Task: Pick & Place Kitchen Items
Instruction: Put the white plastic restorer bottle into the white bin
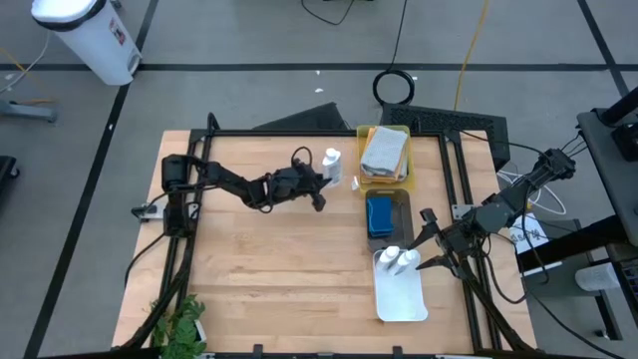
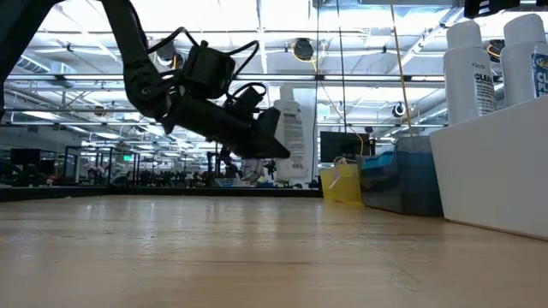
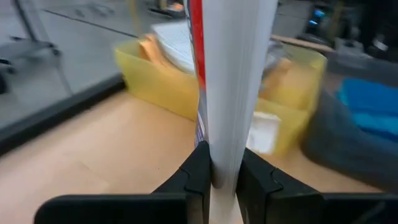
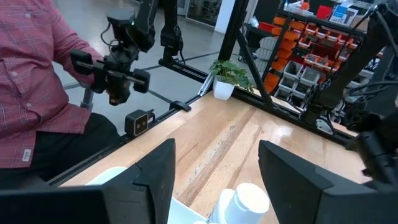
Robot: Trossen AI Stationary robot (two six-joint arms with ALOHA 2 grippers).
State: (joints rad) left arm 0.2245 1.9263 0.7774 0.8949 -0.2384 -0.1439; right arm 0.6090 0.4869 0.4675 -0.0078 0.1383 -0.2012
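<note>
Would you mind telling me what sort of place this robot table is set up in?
Probably a robotics lab or workshop hall: long ceiling strip lights over open floor, shelves of orange parts bins, and a person in a red checked shirt holding a hand controller.

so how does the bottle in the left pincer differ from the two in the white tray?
The held bottle hangs in the air by the yellow tray, clamped low between the left pincer fingers; the two tray bottles stand free in the white tray, below the open right pincer. The held one is alone; the tray bottles stand side by side. All three are white, upright and capped.
</note>
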